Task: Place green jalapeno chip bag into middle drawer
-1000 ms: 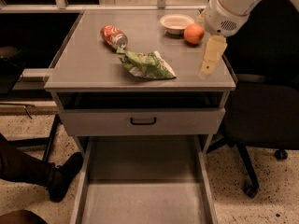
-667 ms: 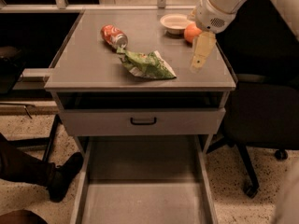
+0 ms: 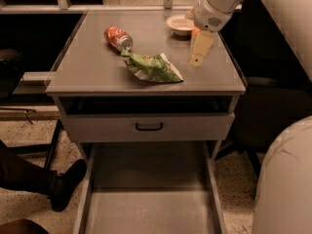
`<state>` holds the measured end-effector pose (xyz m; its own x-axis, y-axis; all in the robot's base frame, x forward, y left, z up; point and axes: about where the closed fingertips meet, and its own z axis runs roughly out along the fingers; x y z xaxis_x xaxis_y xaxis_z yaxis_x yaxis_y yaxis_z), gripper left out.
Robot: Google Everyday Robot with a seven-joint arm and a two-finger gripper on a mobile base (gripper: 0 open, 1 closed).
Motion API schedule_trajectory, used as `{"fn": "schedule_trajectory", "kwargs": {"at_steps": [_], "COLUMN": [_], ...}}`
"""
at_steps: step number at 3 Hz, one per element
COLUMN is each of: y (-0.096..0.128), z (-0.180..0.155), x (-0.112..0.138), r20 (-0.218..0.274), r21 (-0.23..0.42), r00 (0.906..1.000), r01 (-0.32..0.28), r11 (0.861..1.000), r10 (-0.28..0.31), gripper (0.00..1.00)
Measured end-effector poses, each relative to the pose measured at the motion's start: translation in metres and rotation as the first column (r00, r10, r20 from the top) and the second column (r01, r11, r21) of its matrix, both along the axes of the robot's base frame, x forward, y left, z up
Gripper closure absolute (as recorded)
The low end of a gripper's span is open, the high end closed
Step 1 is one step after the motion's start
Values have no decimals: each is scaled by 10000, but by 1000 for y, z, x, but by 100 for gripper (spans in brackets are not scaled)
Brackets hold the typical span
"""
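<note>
My gripper [image 3: 196, 60] is sliding left across the table [image 3: 83, 79]. A second ago it was hanging over the right edge, and now it is sitting further in, just right of the green jalapeno chip bag [image 3: 153, 68] but not touching it. The gripper is spread wide open. It is carrying nothing that I can make out.

The bag is lying where it was, crumpled on the near middle of the table top, with its far left corner up against the red soda can [image 3: 118, 37]. The orange fruit [image 3: 195, 31], in plain sight a moment back, is now mostly hiding behind the gripper, with only a sliver showing beside the white bowl [image 3: 179, 24].

For the task, I am reading this as the approach closing in. The grasp is not yet made, and the bag is still all the way up top.

The middle drawer [image 3: 146, 179] is standing pulled out below, toward the near side, with its floor bare. Above it the grey drawer front [image 3: 97, 128] is sitting closed, with a black handle [image 3: 148, 126].

Counting as I go:
- one chip bag
- one can
- one bowl
- one fruit
- one open drawer
- one closed front with one handle
- one gripper

At the near left, one dark shoe [image 3: 68, 184] is resting on the floor.
</note>
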<state>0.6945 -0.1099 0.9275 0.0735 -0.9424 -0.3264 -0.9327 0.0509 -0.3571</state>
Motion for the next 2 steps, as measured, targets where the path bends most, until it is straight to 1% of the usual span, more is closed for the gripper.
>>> {"fn": "schedule_trajectory", "kwargs": {"at_steps": [1, 2], "y": [9, 30], "z": [-19, -47], "x": [14, 37], "r20": [-222, -495], "r21": [351, 709], "r00": [9993, 9955], "r01": [-306, -767], "r11": [9989, 9945], "r10": [314, 803], "gripper": [0, 0]}}
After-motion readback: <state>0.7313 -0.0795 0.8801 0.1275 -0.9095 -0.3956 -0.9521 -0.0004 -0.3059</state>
